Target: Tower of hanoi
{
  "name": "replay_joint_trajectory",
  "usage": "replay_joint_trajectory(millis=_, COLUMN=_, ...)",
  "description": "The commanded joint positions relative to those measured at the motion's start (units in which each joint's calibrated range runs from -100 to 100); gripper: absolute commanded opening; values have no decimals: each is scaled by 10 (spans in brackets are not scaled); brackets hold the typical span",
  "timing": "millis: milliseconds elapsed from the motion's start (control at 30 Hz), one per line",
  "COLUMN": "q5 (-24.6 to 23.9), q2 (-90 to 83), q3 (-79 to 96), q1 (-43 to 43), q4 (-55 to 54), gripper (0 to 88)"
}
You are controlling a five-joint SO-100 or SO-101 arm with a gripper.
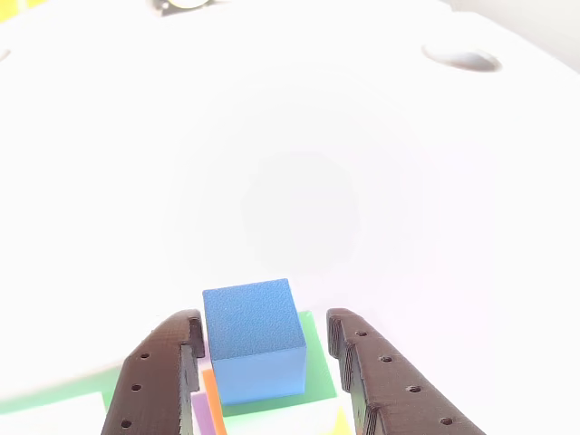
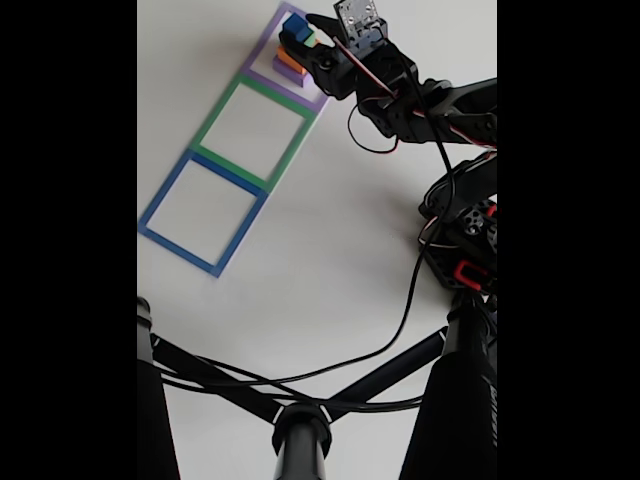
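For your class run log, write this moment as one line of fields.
gripper: open, jaws either side of matte blue cube | blue cube: top of stack in purple strip square | green and blue strip squares: nothing inside

The blue cube (image 1: 251, 335) is sitting upright atop the stack, with green (image 1: 313, 362), orange (image 1: 213, 403) and purple (image 1: 201, 412) cubes lying beneath it.

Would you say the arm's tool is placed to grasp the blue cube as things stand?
Probably yes: the tool is open, a finger either side of the blue cube topping the stack, nothing between.
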Motion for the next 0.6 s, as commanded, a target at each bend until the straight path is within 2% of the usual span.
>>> replay_joint_trajectory(millis=0, q5=0, q2=-3, q3=-23, q1=-3, q4=-14, gripper=91)
replay_joint_trajectory(millis=200, q5=0, q2=-3, q3=-22, q1=-3, q4=-17, gripper=63)
replay_joint_trajectory(millis=567, q5=0, q2=-42, q3=-25, q1=-9, q4=11, gripper=68)
